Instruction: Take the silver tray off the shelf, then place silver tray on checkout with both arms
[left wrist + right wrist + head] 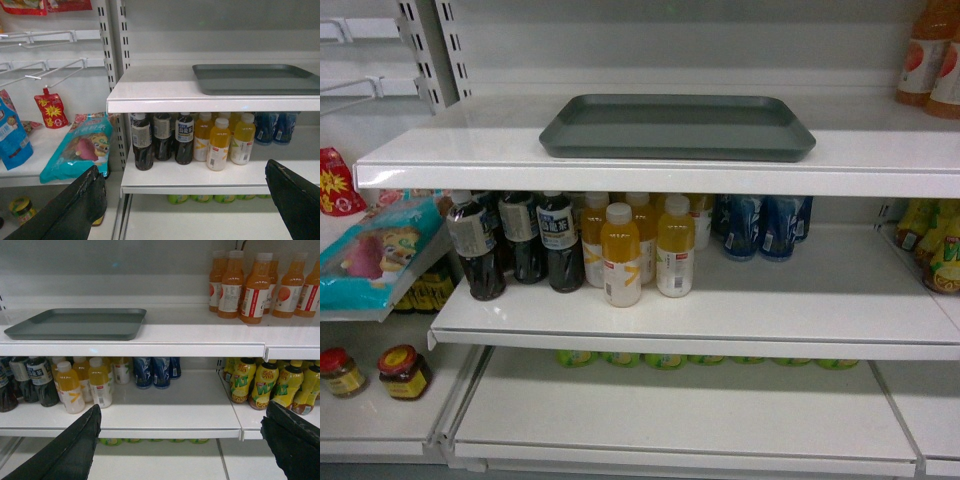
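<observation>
Head view: the dark grey-green tray (677, 127) lies flat on the shelf (620, 165), close to its front lip, with nothing on it. Neither arm shows here. Below stand dark tea bottles (515, 240) and orange drink bottles (645, 245).

Left wrist view: the left gripper (187, 200) hangs low in front of the lower boards, its two black fingers (82, 200) spread wide apart and holding nothing. The tray sits up and to the right, well apart from it.

Right wrist view: the right gripper (182, 440) is likewise spread wide and empty, with the tray up and to the left.

The tray looks like stiff, thin plastic: probably light, unlikely to flex, but smooth enough to slip in a pinch. Being wide and shallow, it would tip if taken from one side only. The low raised rim at the two short ends looks the best hold, one gripper on each, kept level. The checkout is not in view.
</observation>
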